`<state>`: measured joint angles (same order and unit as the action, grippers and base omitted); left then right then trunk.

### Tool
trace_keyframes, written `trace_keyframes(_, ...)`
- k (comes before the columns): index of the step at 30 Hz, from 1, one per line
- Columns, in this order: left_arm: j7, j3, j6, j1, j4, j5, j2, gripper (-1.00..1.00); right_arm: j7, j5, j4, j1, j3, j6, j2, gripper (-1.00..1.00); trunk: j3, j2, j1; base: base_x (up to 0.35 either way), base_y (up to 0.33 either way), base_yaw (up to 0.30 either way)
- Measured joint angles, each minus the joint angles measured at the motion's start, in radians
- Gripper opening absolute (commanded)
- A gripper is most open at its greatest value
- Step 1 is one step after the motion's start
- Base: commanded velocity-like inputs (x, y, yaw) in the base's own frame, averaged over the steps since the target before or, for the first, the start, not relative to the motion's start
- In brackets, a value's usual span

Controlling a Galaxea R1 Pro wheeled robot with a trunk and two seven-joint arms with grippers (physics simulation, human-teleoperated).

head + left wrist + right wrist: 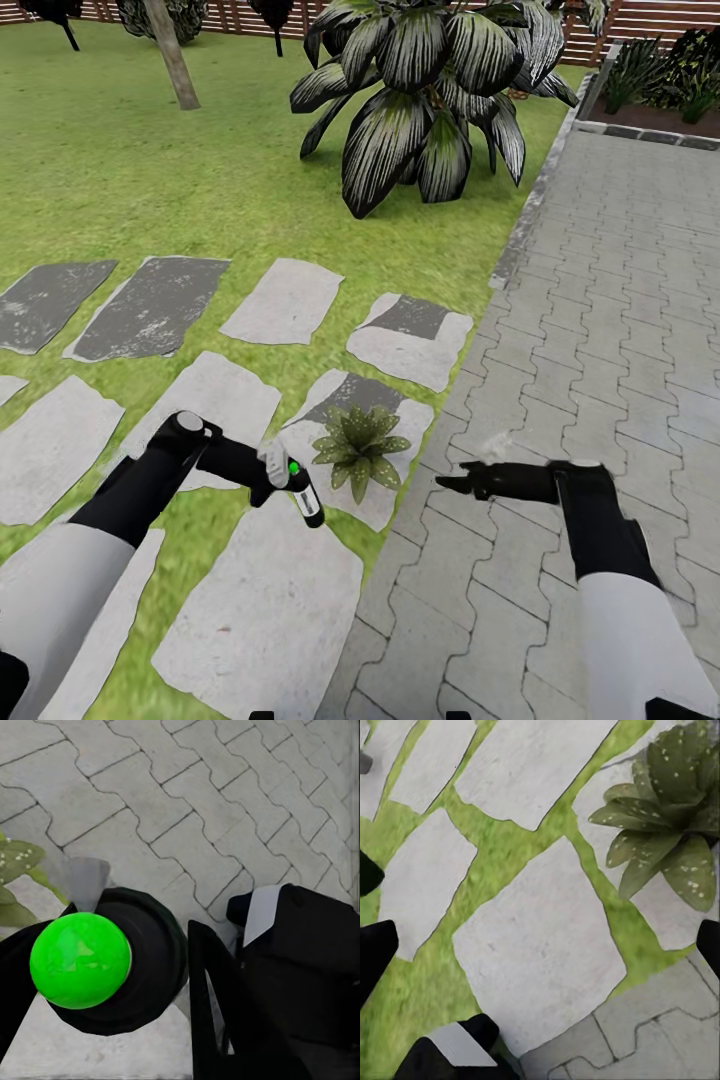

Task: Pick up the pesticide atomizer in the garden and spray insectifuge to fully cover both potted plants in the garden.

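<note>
Foreground of the head view: two white-sleeved arms with black forearms reach forward over the garden. The left gripper (285, 478) is closed around the pesticide atomizer (303, 492), a dark bottle held tilted above a pale stepping stone (262, 610), with a bright green marker at its upper end; in the left wrist view the same bottle (112, 964) appears end-on, the green sphere covering its centre and black fingers (225, 1020) pressed against its side. Just beside the atomizer, a potted plant (360, 448), a low rosette of pointed, speckled green leaves, sits on a grey stone at the lawn's edge. The right gripper (452, 484) hangs over the grey paving (600, 330), fingers parted and empty; its wrist view shows a pale stepping stone between the spread fingertips, the rosette at the upper right. A large striped-leaf plant (430, 90) and brown fence (650, 25) stand behind.
</note>
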<state>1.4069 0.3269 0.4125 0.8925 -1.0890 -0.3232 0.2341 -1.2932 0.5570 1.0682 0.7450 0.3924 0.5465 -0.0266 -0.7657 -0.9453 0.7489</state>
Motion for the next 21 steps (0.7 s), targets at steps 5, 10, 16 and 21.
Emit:
trace_keyframes(5,0.0,0.147,0.01,0.008,0.006,0.0,0.001,-1.0,-0.137,-0.029,0.0,0.0,-0.018,-0.001,0.0,-1.0,0.0,0.0,0.0,0.0,0.0,0.0)
trace_keyframes(10,-0.001,0.168,0.019,0.023,0.037,-0.002,0.0,-1.0,-0.178,-0.034,0.0,0.0,-0.019,-0.001,0.002,-1.0,0.0,0.0,0.0,0.0,0.0,0.0)
trace_keyframes(16,0.001,0.169,0.08,0.04,0.044,-0.104,-0.001,-1.0,-0.182,-0.035,0.001,0.0,-0.02,-0.001,0.007,-1.0,0.0,0.0,0.0,0.0,0.0,0.0)
trace_keyframes(21,0.0,0.17,0.109,0.047,0.044,-0.14,-0.003,-1.0,-0.183,-0.035,0.003,0.0,-0.022,-0.001,0.011,-1.0,0.0,0.0,0.0,0.0,0.0,0.0)
